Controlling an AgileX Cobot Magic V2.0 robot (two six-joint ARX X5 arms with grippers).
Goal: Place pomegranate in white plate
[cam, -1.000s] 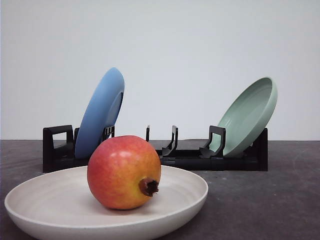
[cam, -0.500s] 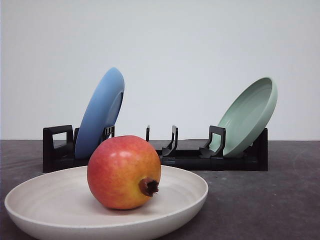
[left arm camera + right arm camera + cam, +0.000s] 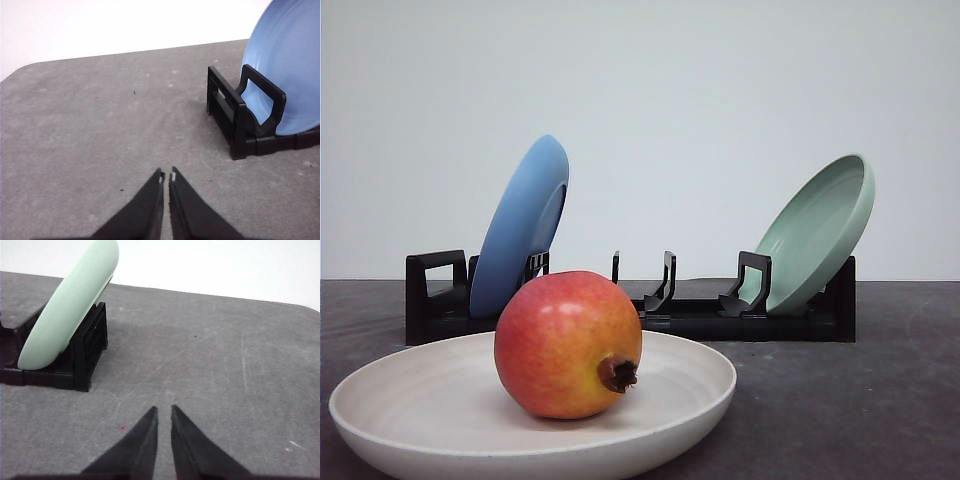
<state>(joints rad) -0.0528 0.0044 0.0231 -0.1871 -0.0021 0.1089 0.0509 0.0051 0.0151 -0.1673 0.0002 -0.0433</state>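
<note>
Your pomegranate (image 3: 568,345) already sits in the white plate (image 3: 410,400) near the desk's (image 3: 840,400) front edge, held by the dished rim. Both the left claw (image 3: 166,176) and right claw (image 3: 163,410) hang nearly closed, gripping nothing, over bare desk.

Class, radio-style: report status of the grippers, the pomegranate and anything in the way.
Left gripper shut, empty, over bare table. Right gripper shut, empty. Pomegranate resting in white plate. Nothing in the way.

Left pincer (image 3: 166,176) and right pincer (image 3: 163,410) both closed, empty.
</note>
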